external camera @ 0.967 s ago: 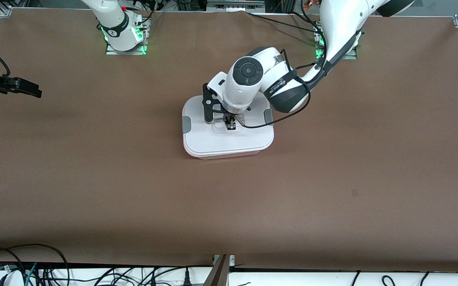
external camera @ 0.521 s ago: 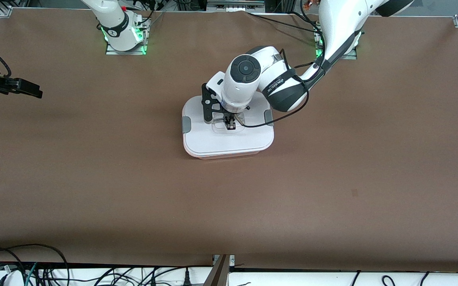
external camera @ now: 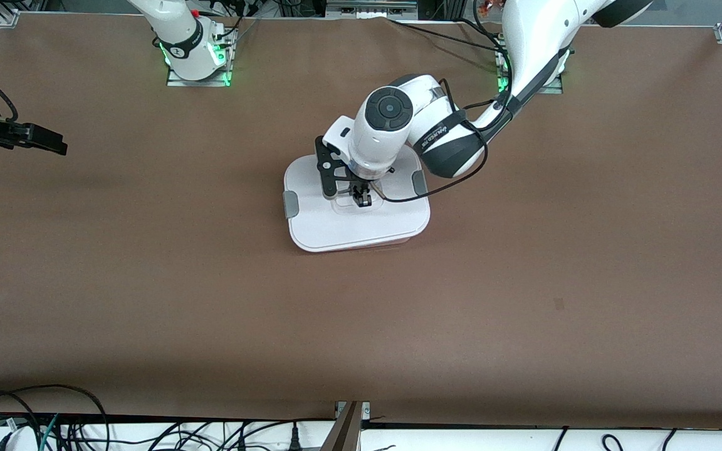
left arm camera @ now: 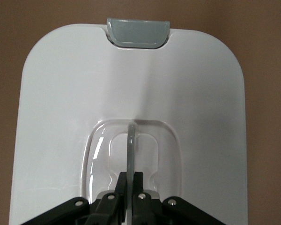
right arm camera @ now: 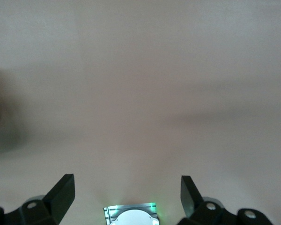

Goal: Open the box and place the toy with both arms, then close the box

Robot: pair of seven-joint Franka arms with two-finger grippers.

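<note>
The white lid [external camera: 348,228] with grey side clips [external camera: 290,204] sits slightly askew over the pale-pink box, of which only a sliver [external camera: 381,243] shows at the lid's near edge. My left gripper [external camera: 363,199] is shut on the lid's clear upright handle [left arm camera: 130,140] at the lid's middle. The left wrist view shows the lid [left arm camera: 65,103] and one grey clip [left arm camera: 138,33]. My right gripper [external camera: 47,141] waits open and empty over bare table at the right arm's end; in its wrist view [right arm camera: 125,183] the jaws stand wide apart. The toy is out of view.
The brown table [external camera: 524,282] spreads all round the box. Both arm bases with green lights stand along the table's edge farthest from the camera, the right arm's [external camera: 195,53] also in its wrist view [right arm camera: 131,216]. Cables [external camera: 54,426] lie past the near edge.
The lid has moved a little in my left gripper, shifting and turning slightly toward the right arm's end. The right arm has not moved.
</note>
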